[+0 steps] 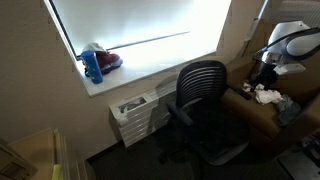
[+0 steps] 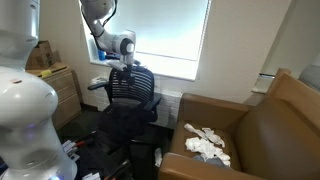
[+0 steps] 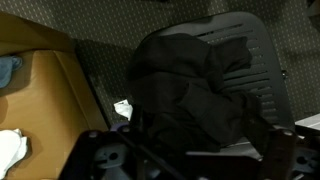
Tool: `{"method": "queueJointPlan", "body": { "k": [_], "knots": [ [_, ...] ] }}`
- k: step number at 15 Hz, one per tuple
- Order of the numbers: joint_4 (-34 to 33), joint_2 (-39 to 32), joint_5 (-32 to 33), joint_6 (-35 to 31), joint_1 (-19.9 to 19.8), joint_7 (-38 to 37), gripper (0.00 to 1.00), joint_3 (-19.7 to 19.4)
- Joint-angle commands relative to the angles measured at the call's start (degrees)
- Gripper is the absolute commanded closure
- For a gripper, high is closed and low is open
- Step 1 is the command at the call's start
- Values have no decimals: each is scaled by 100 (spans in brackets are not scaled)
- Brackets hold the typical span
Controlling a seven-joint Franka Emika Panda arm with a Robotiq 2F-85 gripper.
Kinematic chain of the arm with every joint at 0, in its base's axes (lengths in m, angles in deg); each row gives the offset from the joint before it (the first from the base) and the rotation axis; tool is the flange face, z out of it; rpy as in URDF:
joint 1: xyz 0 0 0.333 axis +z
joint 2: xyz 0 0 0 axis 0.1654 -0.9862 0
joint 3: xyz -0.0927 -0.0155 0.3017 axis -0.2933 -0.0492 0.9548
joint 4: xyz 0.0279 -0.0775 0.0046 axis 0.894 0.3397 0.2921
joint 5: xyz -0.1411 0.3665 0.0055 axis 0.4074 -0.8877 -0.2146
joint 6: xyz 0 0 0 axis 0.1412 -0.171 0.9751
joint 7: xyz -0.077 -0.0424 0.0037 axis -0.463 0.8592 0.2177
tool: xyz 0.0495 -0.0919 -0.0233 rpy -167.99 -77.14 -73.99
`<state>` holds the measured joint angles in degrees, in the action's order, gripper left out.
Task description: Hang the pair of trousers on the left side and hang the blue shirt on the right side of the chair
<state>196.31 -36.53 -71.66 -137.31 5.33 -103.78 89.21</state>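
wrist view: the pair of trousers (image 3: 190, 95) lies heaped on the seat of the chair (image 3: 255, 45), not yet hung. the blue shirt (image 3: 8, 70) rests on the brown armchair (image 3: 45, 80) at the frame's edge. likely fault, as i judge it: a shallow pinch takes one fold and the cloth slips, or a pull swivels the wheeled chair. my hand (image 3: 195, 160) hovers above the heap, pointing down, jaws wide apart and empty.

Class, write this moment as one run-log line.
stage: nothing hung | tool: open, empty, over chair | trousers: heaped on chair | shirt: on armchair
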Motion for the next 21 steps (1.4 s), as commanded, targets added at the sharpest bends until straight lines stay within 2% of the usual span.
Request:
{"method": "queueJointPlan", "body": {
  "k": [1, 5, 7, 10, 11, 15, 17, 21],
  "knots": [
    [-235, -328, -21, -309, 41, -46, 0, -62],
    [-724, -1176, 139, -1183, 240, -221, 0, -187],
    [-1027, -1645, 265, -1151, 391, -171, 0, -298],
    [-1448, -2132, 412, -725, 590, -93, 0, -424],
    [-1071, -1846, 220, -1015, 485, -75, 0, -335],
    [-1169, -1990, 224, -1030, 533, -78, 0, -355],
    [-1438, -2403, 221, -1264, 550, -197, 0, -460],
    [-1986, -3337, 39, -1414, 526, -55, 0, -320]
  ]
}}
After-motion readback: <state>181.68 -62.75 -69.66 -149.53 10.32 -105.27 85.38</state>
